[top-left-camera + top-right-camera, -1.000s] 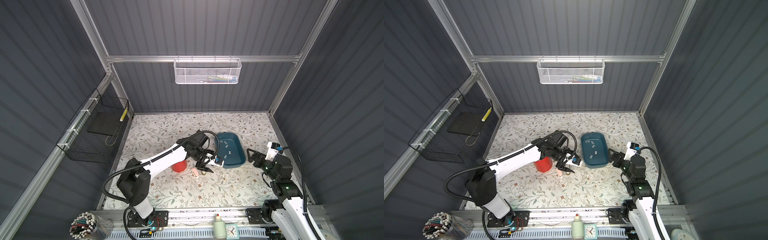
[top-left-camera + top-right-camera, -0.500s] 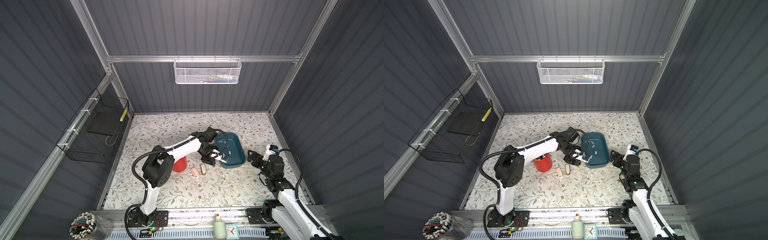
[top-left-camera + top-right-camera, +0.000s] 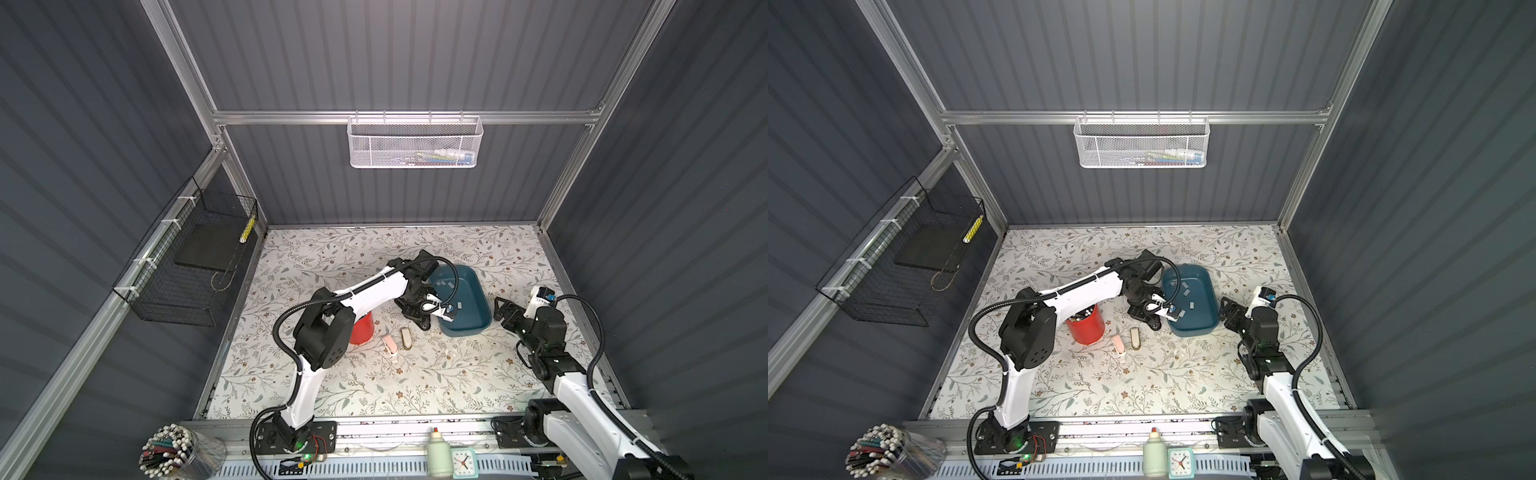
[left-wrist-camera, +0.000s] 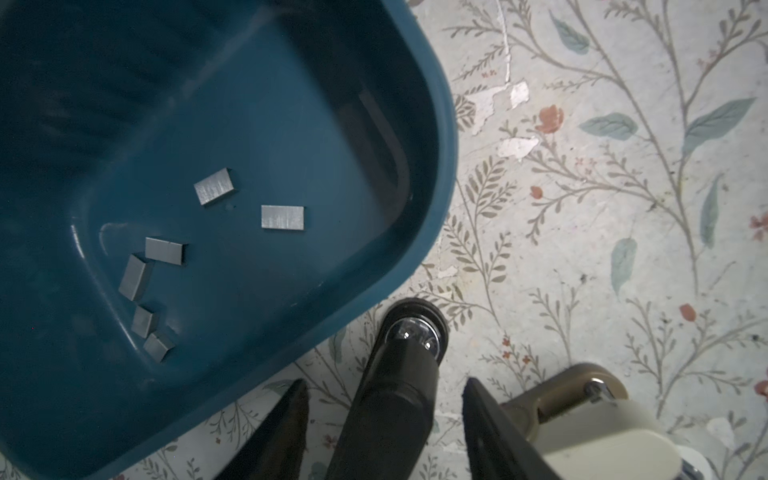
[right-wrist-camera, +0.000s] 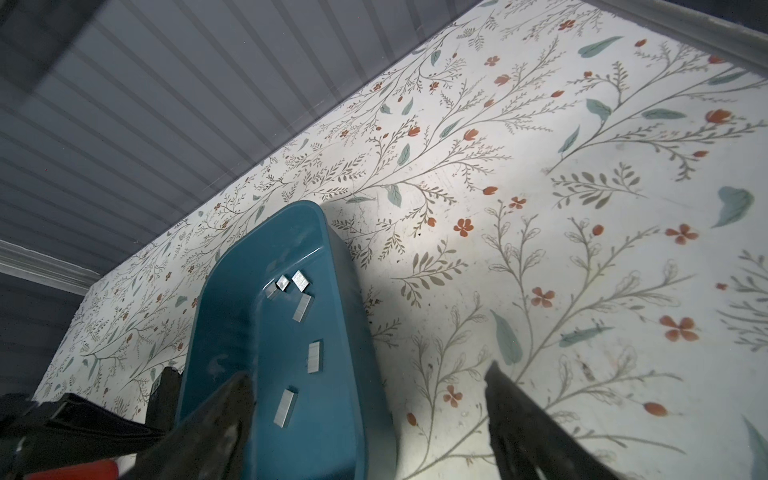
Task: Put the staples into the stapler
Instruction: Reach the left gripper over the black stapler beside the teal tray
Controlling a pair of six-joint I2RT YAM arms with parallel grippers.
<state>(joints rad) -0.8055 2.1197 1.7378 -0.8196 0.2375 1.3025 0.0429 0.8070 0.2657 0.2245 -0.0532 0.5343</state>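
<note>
Grey brushed-metal staples (image 4: 282, 217): six short flat rectangular strips, loose and scattered on the floor of the teal tray (image 4: 440, 174); tray is smooth glossy plastic with rounded corners, standing on the floral-print counter (image 4: 582, 249); black stapler (image 4: 395, 374), matte, rounded tip with a shiny metal inset, just outside the tray wall; left fingers (image 4: 286, 424) apart, straddling the stapler with a gap on each side; right fingers (image 5: 523, 424) spread wide, empty.
</note>
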